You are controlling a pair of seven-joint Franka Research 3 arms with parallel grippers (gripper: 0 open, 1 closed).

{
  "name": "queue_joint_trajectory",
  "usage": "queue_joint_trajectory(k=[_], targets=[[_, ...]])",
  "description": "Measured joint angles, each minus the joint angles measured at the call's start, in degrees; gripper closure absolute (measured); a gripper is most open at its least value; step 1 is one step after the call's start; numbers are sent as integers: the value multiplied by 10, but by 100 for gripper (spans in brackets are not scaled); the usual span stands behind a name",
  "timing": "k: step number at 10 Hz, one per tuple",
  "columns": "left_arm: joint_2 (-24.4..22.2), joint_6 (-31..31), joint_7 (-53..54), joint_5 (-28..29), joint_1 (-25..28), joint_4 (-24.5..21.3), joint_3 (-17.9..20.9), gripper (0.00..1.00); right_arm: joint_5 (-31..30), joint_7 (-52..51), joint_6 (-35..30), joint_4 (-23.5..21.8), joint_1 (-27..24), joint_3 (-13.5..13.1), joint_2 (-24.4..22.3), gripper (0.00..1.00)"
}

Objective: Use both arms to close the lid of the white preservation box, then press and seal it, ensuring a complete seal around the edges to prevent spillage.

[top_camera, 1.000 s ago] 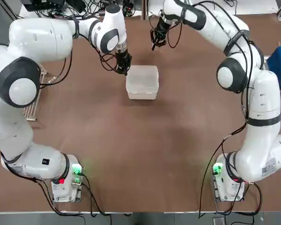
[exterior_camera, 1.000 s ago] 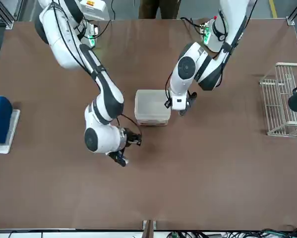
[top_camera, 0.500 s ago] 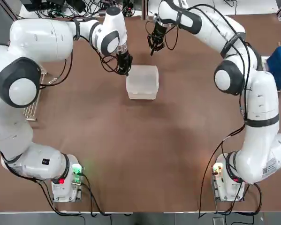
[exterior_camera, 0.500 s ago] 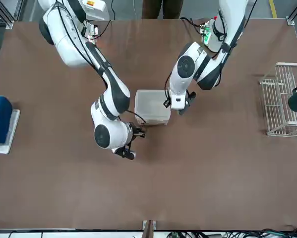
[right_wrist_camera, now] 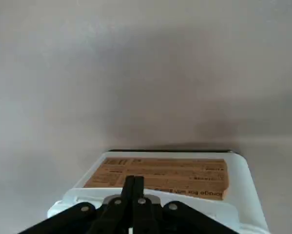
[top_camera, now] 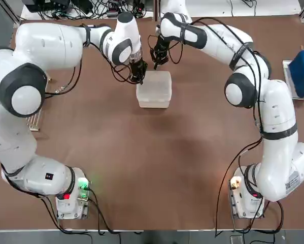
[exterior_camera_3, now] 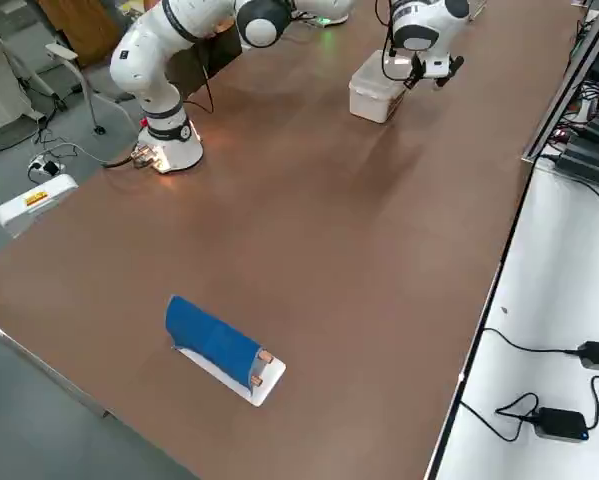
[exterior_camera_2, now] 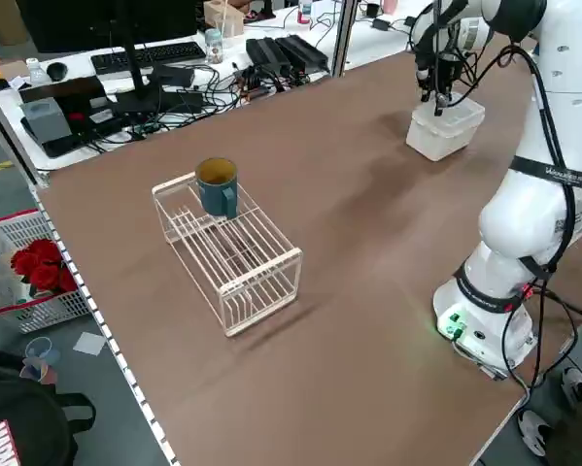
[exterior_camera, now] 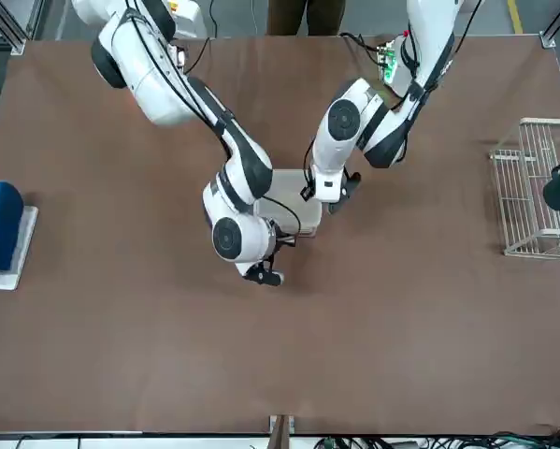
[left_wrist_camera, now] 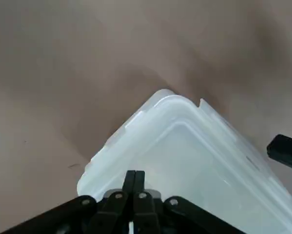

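Observation:
The white preservation box (top_camera: 154, 90) stands at the far middle of the table, with the lid (top_camera: 155, 83) lying flat on top. My left gripper (top_camera: 138, 77) is shut and empty, its tip at the box's far left corner; in the left wrist view its fingers (left_wrist_camera: 134, 178) are pressed together over the lid (left_wrist_camera: 194, 161). My right gripper (top_camera: 157, 59) is also shut, just beyond the box's far edge. The right wrist view looks past the gripper's tip at a labelled side of the box (right_wrist_camera: 160, 174). In the front view the right wrist covers part of the box (exterior_camera: 289, 192).
A wire rack (exterior_camera_2: 234, 248) with a teal cup (exterior_camera_2: 217, 184) stands at the table's left side, partly under my left arm. A blue roll on a white base (top_camera: 300, 71) lies at the right edge. Cables and keyboards crowd the bench beyond the table.
The right gripper has swung left and come in close to the box's far edge. The left gripper has edged slightly onto the box's far left corner.

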Motion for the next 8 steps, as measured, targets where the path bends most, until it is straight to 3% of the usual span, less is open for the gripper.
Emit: queue_joint_trajectory(k=[8], targets=[[0, 1, 0, 8, 1, -1, -2, 99, 0, -2, -16, 0, 0, 1, 2, 99]])
